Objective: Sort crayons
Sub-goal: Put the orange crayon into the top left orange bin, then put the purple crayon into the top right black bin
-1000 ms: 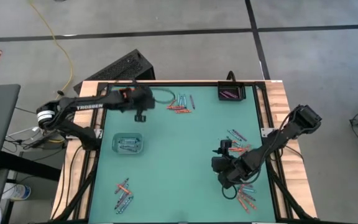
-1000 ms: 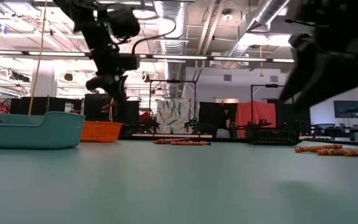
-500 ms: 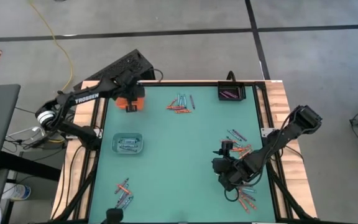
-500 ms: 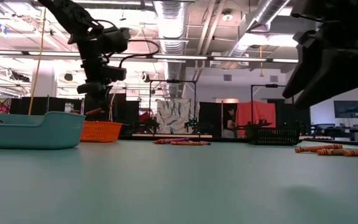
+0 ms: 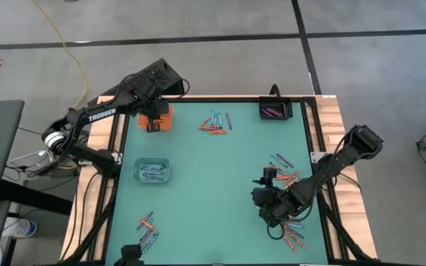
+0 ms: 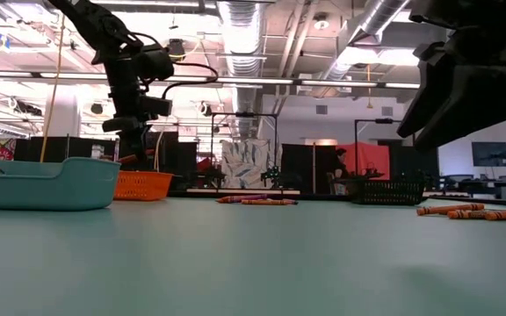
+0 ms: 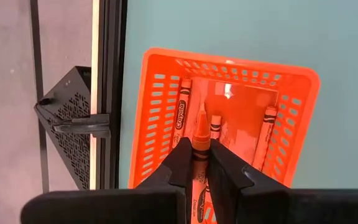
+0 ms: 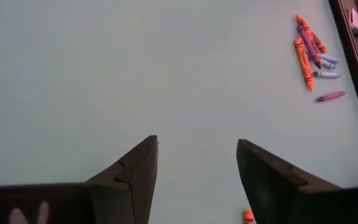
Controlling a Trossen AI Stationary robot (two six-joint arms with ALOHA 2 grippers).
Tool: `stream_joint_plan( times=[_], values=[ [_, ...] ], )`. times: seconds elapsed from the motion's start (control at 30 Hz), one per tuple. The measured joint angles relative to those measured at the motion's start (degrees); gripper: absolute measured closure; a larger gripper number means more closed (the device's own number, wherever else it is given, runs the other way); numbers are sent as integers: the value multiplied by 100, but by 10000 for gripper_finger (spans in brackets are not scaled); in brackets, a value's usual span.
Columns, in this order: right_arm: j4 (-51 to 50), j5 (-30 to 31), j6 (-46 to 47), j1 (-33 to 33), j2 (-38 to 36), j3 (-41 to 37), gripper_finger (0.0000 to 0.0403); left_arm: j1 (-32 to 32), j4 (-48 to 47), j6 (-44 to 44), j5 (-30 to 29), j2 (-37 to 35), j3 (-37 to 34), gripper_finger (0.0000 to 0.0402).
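Orange tray (image 5: 156, 120) far-left corner, teal tray (image 5: 151, 171), black tray (image 5: 276, 110), green table (image 5: 213, 185).

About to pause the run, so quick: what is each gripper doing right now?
Left gripper: closed on an orange crayon, above the orange tray.
Right gripper: open, holding nothing, over the table.

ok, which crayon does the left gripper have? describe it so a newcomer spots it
Find the orange tray at the table's far left corner, under the left gripper. The crayon is the orange one pinched between that gripper's dark fingers, tip pointing into the tray. The other crayons in the tray lie loose on its floor.
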Motion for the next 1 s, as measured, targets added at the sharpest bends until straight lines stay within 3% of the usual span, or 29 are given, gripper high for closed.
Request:
stream_joint_plan(
  times=[0.5,0.73,1.0],
  values=[
    [-36,0,68,0,0,0,185,-2,151,-225,94,0,-153,294],
    [-131,7,-79,-149,0,0,185,-214,402,-487,100,0,-95,287],
    [-277,3,-480,-697,-112,-1,185,-990,767,-948,266,-1,193,287]
  ],
)
